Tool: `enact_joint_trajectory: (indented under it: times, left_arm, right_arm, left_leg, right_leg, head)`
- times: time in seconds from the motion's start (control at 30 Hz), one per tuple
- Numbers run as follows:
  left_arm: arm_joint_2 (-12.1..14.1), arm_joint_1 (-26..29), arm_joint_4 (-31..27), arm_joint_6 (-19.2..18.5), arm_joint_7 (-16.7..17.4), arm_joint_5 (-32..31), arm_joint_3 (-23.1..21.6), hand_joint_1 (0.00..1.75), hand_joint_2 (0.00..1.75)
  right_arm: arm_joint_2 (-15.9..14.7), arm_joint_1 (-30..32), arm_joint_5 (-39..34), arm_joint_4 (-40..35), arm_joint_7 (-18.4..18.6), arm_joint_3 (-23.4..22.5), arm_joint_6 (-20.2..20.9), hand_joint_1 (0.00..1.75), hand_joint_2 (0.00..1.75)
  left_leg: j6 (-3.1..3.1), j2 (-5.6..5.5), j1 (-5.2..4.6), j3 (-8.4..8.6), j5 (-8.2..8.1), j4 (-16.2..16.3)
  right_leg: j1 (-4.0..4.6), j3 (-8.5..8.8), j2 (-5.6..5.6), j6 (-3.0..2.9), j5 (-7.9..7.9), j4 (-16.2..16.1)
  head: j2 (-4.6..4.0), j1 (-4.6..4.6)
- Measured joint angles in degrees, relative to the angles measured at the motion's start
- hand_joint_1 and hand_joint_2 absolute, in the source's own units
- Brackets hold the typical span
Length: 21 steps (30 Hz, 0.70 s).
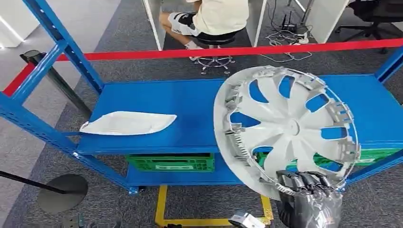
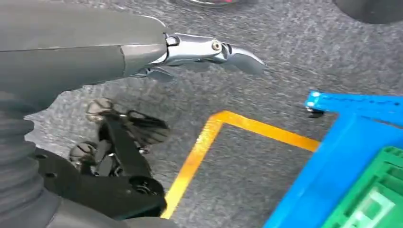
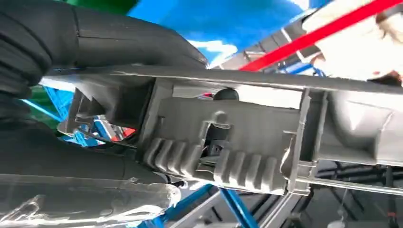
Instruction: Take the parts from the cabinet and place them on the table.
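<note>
Right hand (image 1: 309, 197) grips the lower rim of the grey wheel cover (image 1: 285, 128), held upright in front of the blue shelf (image 1: 180, 107). White part (image 1: 127, 123) lies on the shelf. Left hand (image 2: 142, 52) over carpet, fingers extended, holding nothing

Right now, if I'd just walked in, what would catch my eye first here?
A big silver wheel cover held upright by its lower rim in the robot's right hand, in front of the blue shelf. A white curved part lies on that shelf to the left. Beyond a red barrier tape, a person sits on a stool.
</note>
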Motion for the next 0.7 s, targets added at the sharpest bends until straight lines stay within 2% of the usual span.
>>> enact_joint_trajectory:
  times: [0.03,0.07,0.1,0.13,0.17,0.23,0.27,0.3,0.33,0.4,0.43,0.47,0.5,0.53,0.57,0.6,0.63,0.67,0.7]
  left_arm:
    - [0.02,-0.05,0.00,-0.20,-0.04,-0.26,0.00,0.00,1.75]
    - [0.15,-0.15,0.00,-0.37,-0.13,-0.55,0.00,0.00,1.75]
    - [0.22,-0.35,0.00,-0.39,-0.26,-0.61,0.00,0.00,1.75]
    - [0.29,-0.69,0.00,-0.41,-0.31,-0.63,0.00,0.00,1.75]
    - [0.28,-0.83,0.00,-0.44,-0.44,-0.66,0.00,0.00,1.75]
    - [0.28,-0.70,0.00,-0.46,-0.44,-0.72,0.00,0.00,1.75]
    - [0.28,-0.60,0.00,-0.46,-0.46,-0.72,0.00,0.00,1.75]
    - [0.33,-0.73,0.00,-0.44,-0.48,-0.72,0.00,0.00,1.75]
    - [0.35,-0.92,0.00,-0.29,-0.57,-0.76,0.02,0.00,1.75]
    - [0.29,-0.93,0.00,-0.24,-0.59,-1.18,0.02,0.00,1.75]
    - [0.26,-0.93,0.00,-0.22,-0.59,-1.36,0.02,0.00,1.75]
    - [0.26,-0.94,0.00,-0.13,-0.59,-1.60,0.02,0.00,1.75]
    - [0.28,-0.93,0.00,-0.04,-0.57,-1.88,0.02,0.00,1.75]
    - [0.28,-0.94,0.00,0.00,-0.55,-2.10,0.02,0.00,1.75]
    - [0.28,-0.94,0.00,0.04,-0.44,-2.36,0.02,0.00,1.75]
    - [0.26,-0.97,0.00,0.04,-0.44,-2.60,0.04,0.00,1.75]
    - [0.26,-0.99,0.00,0.09,-0.44,-3.01,0.02,0.00,1.75]
    - [0.24,-0.94,0.00,0.15,-0.44,-3.21,0.04,0.00,1.75]
    - [0.24,-0.98,0.00,0.26,-0.44,-3.47,0.02,0.00,1.75]
  right_arm:
    - [-0.44,-0.11,0.02,0.26,0.85,0.66,0.00,1.75,1.75]
    - [-0.96,-0.25,0.02,0.48,1.64,1.31,0.00,1.75,1.75]
    - [-1.44,-0.44,0.02,0.66,2.12,1.95,0.00,1.75,1.75]
    - [-1.79,-0.52,0.02,0.78,2.32,2.46,0.00,1.75,1.75]
    - [-2.01,-0.61,0.02,0.90,2.49,2.75,0.00,1.75,1.75]
    - [-2.54,-0.75,0.04,1.31,2.53,3.58,0.00,1.75,1.75]
    - [-2.75,-0.75,0.02,1.42,2.94,3.86,-0.02,1.75,1.75]
    - [-3.27,-0.85,0.02,1.62,4.13,4.34,0.00,1.75,1.75]
    - [-3.73,-0.98,0.04,1.83,5.47,5.01,-0.02,1.75,1.75]
    - [-4.89,-1.80,0.04,2.29,8.37,6.16,-0.02,1.75,1.75]
    - [-5.41,-2.04,0.04,2.51,9.67,6.72,-0.02,1.75,1.75]
    - [-5.81,-2.11,0.04,2.73,10.38,7.30,-0.02,1.75,1.75]
    - [-6.23,-2.20,0.02,2.95,11.21,7.82,-0.02,1.75,1.75]
    - [-6.54,-2.29,0.02,3.06,11.61,8.15,-0.02,1.75,1.75]
    - [-6.84,-2.36,0.02,3.10,11.91,8.48,-0.02,1.75,1.75]
    - [-7.08,-2.44,0.00,3.10,11.93,8.76,-0.02,1.75,1.75]
    - [-7.25,-2.66,0.00,3.10,11.89,8.81,-0.02,1.75,1.75]
    - [-7.36,-2.55,-0.02,3.04,11.56,8.81,-0.04,1.75,1.75]
    - [-7.45,-2.33,-0.04,2.86,11.32,8.72,-0.09,1.75,1.75]
  left_leg:
    - [0.41,0.00,-0.19,2.79,1.54,-3.91]
    - [0.90,0.00,-0.44,6.52,3.28,-9.38]
    - [1.40,0.01,-0.69,10.22,4.14,-14.60]
    - [1.37,0.08,-0.94,10.80,3.23,-16.61]
    - [1.48,0.06,-1.02,10.46,3.98,-16.58]
    - [2.18,-0.02,-1.43,10.17,4.50,-16.55]
    - [2.65,0.02,-1.32,9.93,5.22,-16.96]
    - [2.99,0.30,-0.96,9.61,6.06,-17.31]
    - [3.49,0.41,-0.95,8.96,6.61,-17.32]
    - [3.78,0.69,-1.05,7.53,7.75,-17.30]
    - [3.85,0.98,-1.13,6.69,8.35,-17.27]
    - [3.86,1.28,-1.20,5.87,8.98,-17.23]
    - [3.83,1.66,-1.23,5.11,9.56,-17.21]
    - [3.76,2.08,-1.24,4.44,10.08,-17.14]
    - [3.63,2.49,-1.24,3.82,10.58,-17.07]
    - [3.38,2.82,-1.23,3.25,11.07,-16.96]
    - [3.02,3.24,-1.39,3.02,11.59,-16.81]
    - [2.66,3.66,-1.35,3.17,12.07,-16.88]
    - [2.37,4.21,-1.27,3.29,12.36,-16.87]
  right_leg:
    - [0.04,-0.53,0.02,0.12,0.45,0.00]
    - [0.06,-0.98,0.06,0.32,0.86,-0.01]
    - [0.04,-1.22,0.08,0.59,1.29,0.02]
    - [0.42,-1.57,0.00,1.00,1.56,0.08]
    - [0.28,-1.59,-0.09,1.31,1.88,-0.08]
    - [-0.09,-1.38,-0.23,2.09,2.79,-0.77]
    - [-0.04,-1.46,-0.20,2.50,3.32,-1.03]
    - [-0.09,-2.01,-0.11,2.73,2.55,-0.46]
    - [-0.05,-3.12,-0.17,2.88,-0.29,1.37]
    - [-0.08,-5.36,-0.15,3.34,-6.76,9.85]
    - [-0.04,-6.34,-0.15,3.50,-9.06,14.20]
    - [-0.02,-6.29,-0.15,3.57,-9.59,16.44]
    - [-0.02,-4.88,-0.18,3.56,-8.53,15.92]
    - [-0.02,-2.47,-0.25,3.52,-6.63,13.35]
    - [-0.02,0.92,-0.64,3.48,-4.71,9.00]
    - [-0.01,5.15,-1.91,3.44,-3.71,3.35]
    - [0.35,7.99,-4.21,3.44,-6.35,-1.81]
    - [0.77,8.24,-3.81,2.29,-5.52,-1.89]
    - [0.88,7.37,-3.26,1.90,-5.59,-2.42]
  head:
    - [0.00,0.00]
    - [0.00,0.00]
    - [0.00,-0.02]
    - [0.00,-0.07]
    - [0.00,0.18]
    - [0.00,0.13]
    - [0.00,0.04]
    - [0.00,0.13]
    - [0.00,0.24]
    - [0.00,0.74]
    - [0.00,0.83]
    - [0.00,0.81]
    - [0.00,0.83]
    - [0.00,0.83]
    - [0.00,0.83]
    - [0.00,0.83]
    - [0.00,0.83]
    - [0.02,0.53]
    - [-0.02,0.74]
